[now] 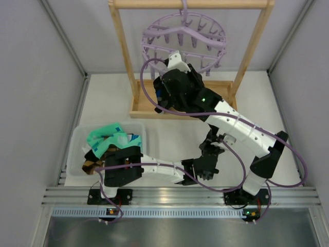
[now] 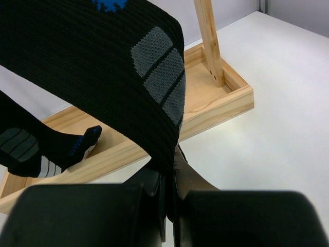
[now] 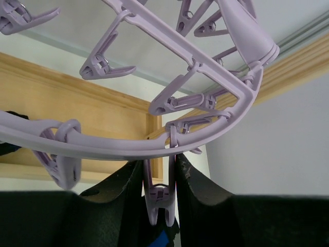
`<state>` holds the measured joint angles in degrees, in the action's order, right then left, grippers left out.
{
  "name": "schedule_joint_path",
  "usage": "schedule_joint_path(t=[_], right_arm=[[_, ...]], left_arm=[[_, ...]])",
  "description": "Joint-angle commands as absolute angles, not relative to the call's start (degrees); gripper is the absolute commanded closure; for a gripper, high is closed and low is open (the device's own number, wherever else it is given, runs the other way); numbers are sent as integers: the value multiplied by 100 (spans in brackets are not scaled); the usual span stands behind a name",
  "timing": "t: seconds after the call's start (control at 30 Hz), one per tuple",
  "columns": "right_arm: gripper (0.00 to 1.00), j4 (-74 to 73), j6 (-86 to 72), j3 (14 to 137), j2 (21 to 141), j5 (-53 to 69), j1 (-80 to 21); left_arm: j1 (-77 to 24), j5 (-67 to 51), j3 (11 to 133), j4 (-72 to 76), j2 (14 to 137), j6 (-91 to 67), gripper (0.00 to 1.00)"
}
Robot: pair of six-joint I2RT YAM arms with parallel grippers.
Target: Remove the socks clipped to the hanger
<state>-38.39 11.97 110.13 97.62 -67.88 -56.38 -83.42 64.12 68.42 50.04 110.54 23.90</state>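
Observation:
The lilac hanger (image 1: 184, 40) hangs from the wooden rack's top bar, and its ring fills the right wrist view (image 3: 128, 146). My right gripper (image 1: 173, 57) reaches up to the ring's near edge. It is part open around a dangling lilac clip (image 3: 160, 198), with one finger on each side. Below that clip a black sock with a blue patch (image 3: 165, 237) shows. My left gripper (image 2: 170, 177) is shut on the lower part of a black sock (image 2: 103, 67) with grey and blue patches. It sits low above the table, mostly hidden under the right arm in the top view (image 1: 211, 141).
A clear bin (image 1: 77, 139) at the near left holds a mint-green sock (image 1: 105, 136) and a brown-orange sock (image 1: 92, 164). The wooden rack base (image 2: 216, 110) lies just beyond the left gripper. Another black sock end (image 2: 31, 146) hangs over it at the left.

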Motion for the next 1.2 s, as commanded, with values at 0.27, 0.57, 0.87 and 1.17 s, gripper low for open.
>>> schedule_joint_path(t=[0.27, 0.57, 0.87, 1.17], right_arm=[[68, -3656, 967, 10723, 9396, -6593, -5564], [65, -3622, 405, 10064, 8667, -5574, -4975], [36, -3358, 35, 9273, 7709, -3834, -4114], [12, -3287, -483, 8763, 7137, -3279, -3955]], left_arm=[[-8376, 6854, 5978, 5238, 10487, 1706, 100], [-8200, 7338, 4509, 3974, 8117, 695, 100], [-8104, 8611, 4518, 2435, 6225, 1018, 100], [-6997, 9272, 4561, 2426, 5230, 1924, 100]])
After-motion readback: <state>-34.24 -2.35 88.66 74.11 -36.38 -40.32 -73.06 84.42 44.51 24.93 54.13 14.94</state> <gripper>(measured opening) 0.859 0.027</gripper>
